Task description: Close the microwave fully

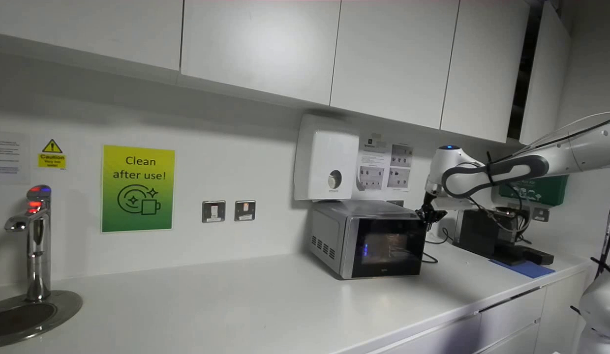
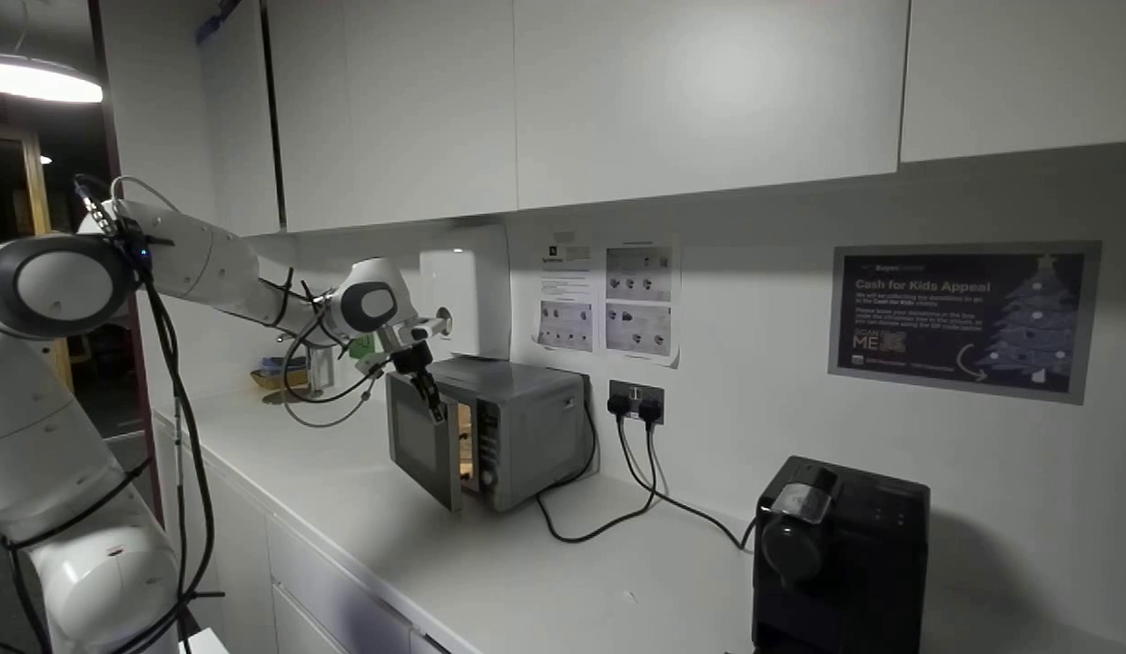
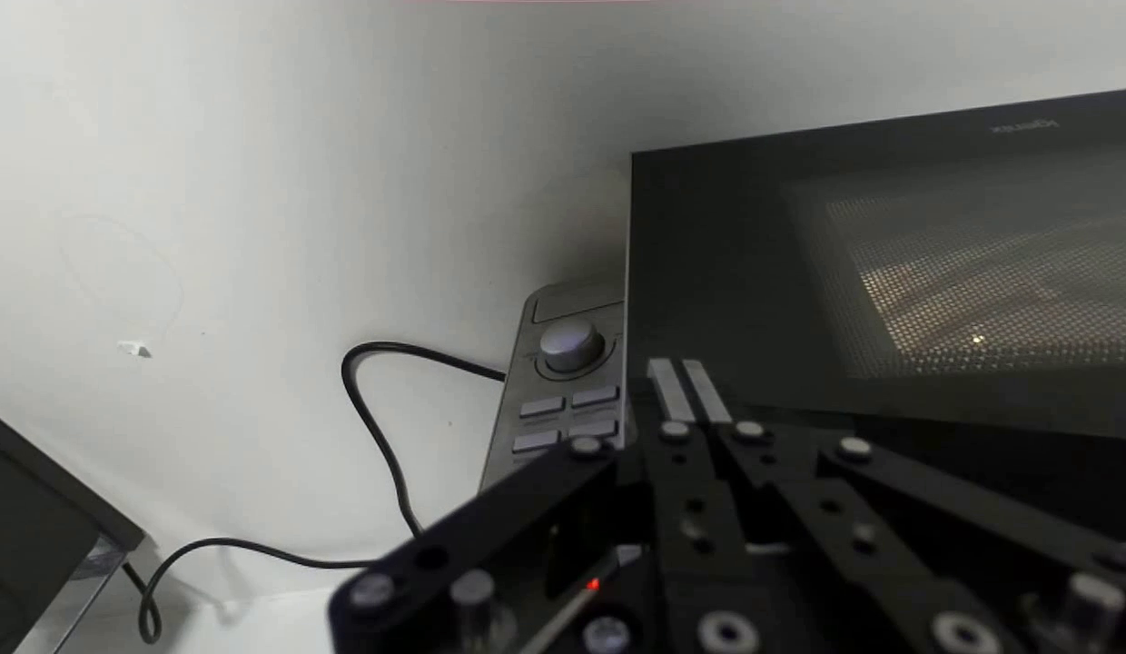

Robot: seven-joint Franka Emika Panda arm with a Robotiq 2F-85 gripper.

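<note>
Closest of all, along the bottom of the wrist view, the tool (image 3: 688, 389) is pointing, both fingers (image 3: 669, 386) pressed together, at the dark door (image 3: 717, 263), near its free edge; whether it is touching, I'm not managing to tell. Near the middle of an exterior view, the microwave (image 2: 536, 427) is sitting on the white desk (image 2: 563, 581), its door hanging ajar and its inside glowing warmly through the gap. At the left there, the white arm (image 2: 200, 259) is slanting across the picture, and at the lower right a black coffee machine (image 2: 872, 572) is standing well apart from the microwave. Right of centre in an exterior view, a white dispenser (image 1: 324, 157) is hanging above the microwave, while a chrome tap (image 1: 38, 238) is standing at the lower left.
</note>
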